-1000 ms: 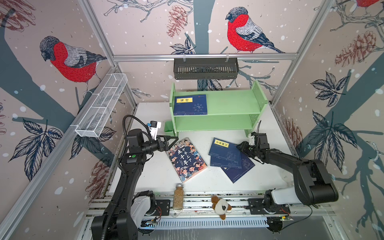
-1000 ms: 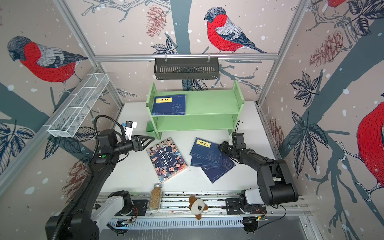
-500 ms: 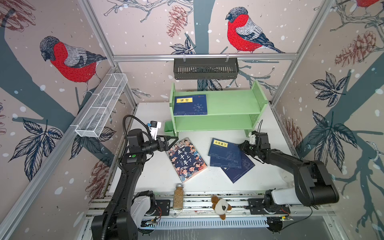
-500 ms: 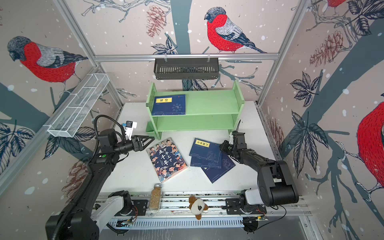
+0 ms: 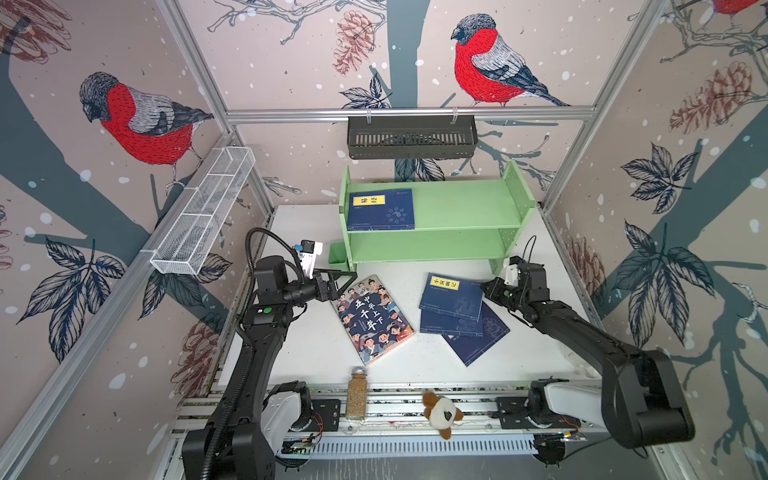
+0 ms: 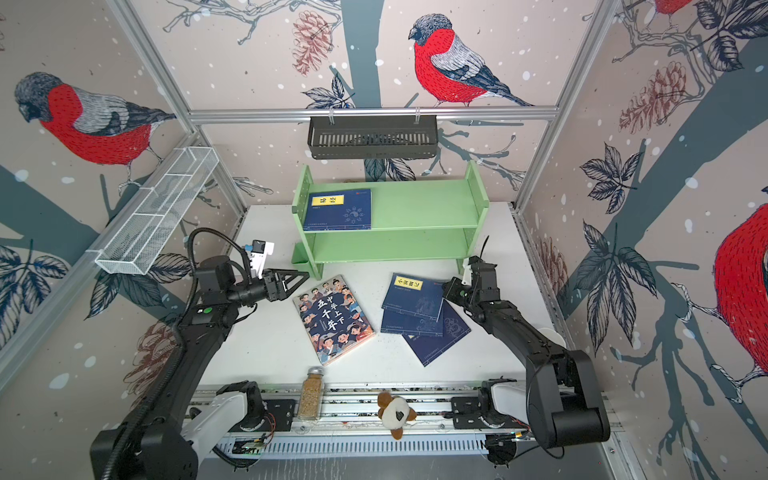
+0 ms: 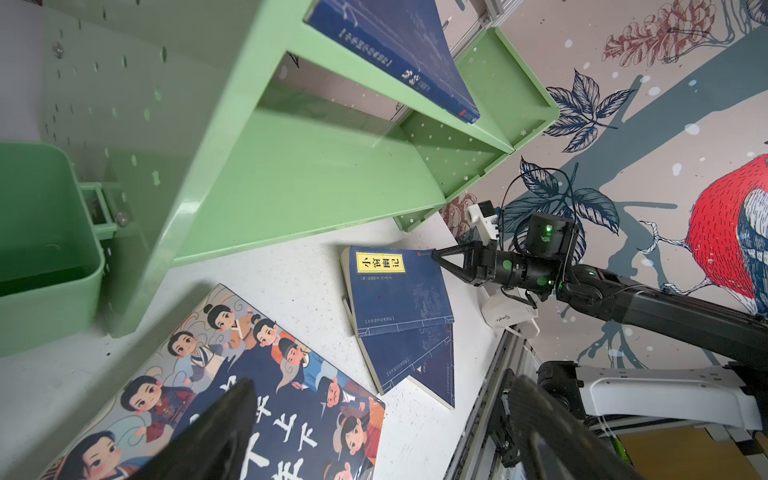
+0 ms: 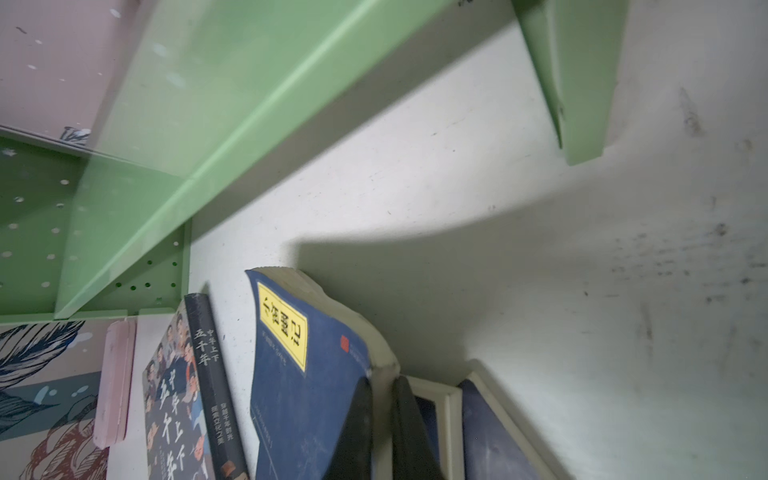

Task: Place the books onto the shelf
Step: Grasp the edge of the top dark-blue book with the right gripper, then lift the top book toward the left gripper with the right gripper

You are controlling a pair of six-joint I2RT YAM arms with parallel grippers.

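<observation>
The right fingers (image 5: pixel 484 286) are closed to a narrow gap on the far right corner of the top navy book (image 5: pixel 451 296), near its small red seal. In the right wrist view one finger is laid on the blue cover and the other is set against the back cover. That corner is seen bent upward from the pile. The rest of this book rests on two other navy books (image 5: pixel 478 338), which are fanned out on the white counter (image 5: pixel 307 345) in front of the right end of the shelf (image 5: pixel 461 207).

The left fingers (image 5: pixel 350 276) are spread wide, and nothing is held by them. They are positioned well above the level of the cartoon book (image 5: pixel 372 319), which lies flat and a little turned on the counter. This book is not touched. The green cup (image 5: pixel 337 254) fixed at the left foot of the shelf is found near these fingers. A fourth navy book (image 5: pixel 381 209) is laid flat on the left part of the upper board of the shelf.
</observation>
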